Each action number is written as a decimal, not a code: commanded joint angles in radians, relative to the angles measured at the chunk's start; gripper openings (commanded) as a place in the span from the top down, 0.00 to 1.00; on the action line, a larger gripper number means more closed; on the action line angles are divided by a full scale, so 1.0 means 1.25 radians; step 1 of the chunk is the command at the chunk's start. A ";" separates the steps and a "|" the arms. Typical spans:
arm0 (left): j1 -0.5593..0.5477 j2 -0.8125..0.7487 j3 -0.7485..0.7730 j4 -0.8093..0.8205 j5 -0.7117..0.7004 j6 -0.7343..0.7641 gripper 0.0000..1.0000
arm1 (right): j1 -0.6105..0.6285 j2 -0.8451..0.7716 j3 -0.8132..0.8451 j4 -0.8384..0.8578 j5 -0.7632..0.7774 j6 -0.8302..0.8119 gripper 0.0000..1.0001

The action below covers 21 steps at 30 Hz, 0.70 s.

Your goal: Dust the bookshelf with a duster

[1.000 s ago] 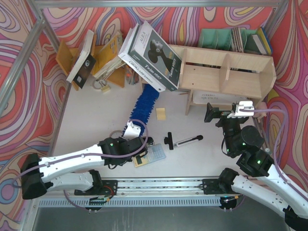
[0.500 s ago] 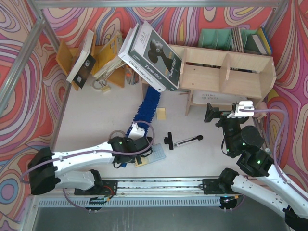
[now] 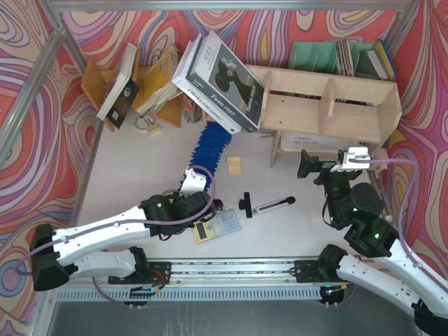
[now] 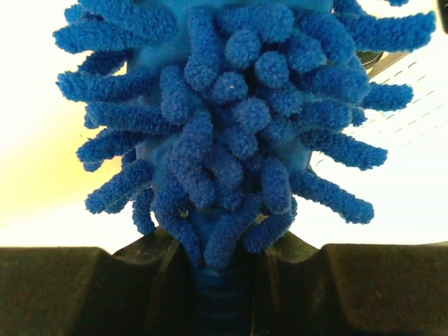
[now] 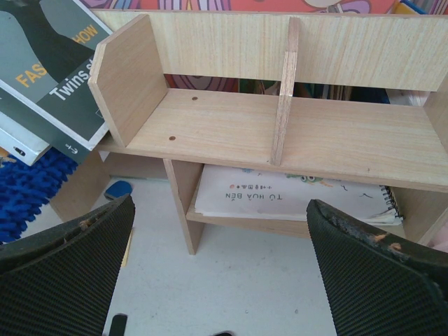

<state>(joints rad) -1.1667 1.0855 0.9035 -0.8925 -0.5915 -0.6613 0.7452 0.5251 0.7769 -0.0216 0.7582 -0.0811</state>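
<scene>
The blue fluffy duster [image 3: 210, 148] is held up over the table, its tip under the big leaning books at the left end of the pale plywood bookshelf [image 3: 329, 105]. My left gripper [image 3: 193, 182] is shut on the duster's handle end. In the left wrist view the duster [image 4: 231, 119] fills the frame, with its ribbed handle between the closed jaws of the left gripper [image 4: 224, 287]. My right gripper [image 3: 327, 165] is open and empty in front of the bookshelf [image 5: 280, 133]. The right gripper [image 5: 224, 280] faces the lower tier. The duster's fluff [image 5: 28, 189] shows at the left.
Large books [image 3: 220, 80] lean on the shelf's left end. A white booklet [image 5: 294, 199] lies in the lower tier. A black-and-silver rod [image 3: 266, 204], a yellow note [image 3: 234, 165] and a calculator [image 3: 217, 225] lie on the table. An orange-brown book rack [image 3: 140, 80] and green file holders [image 3: 322, 56] stand behind.
My left gripper swung the duster slightly right half a second ago, then back left and a little farther from the base. The calculator shows more. The right arm has not moved.
</scene>
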 commanded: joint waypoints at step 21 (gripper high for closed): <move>0.013 0.048 -0.060 0.076 -0.005 -0.026 1.00 | 0.000 -0.009 0.013 -0.006 0.008 0.005 0.01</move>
<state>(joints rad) -1.1564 1.2343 0.7658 -0.7639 -0.5026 -0.7021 0.7452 0.5247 0.7765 -0.0273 0.7582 -0.0811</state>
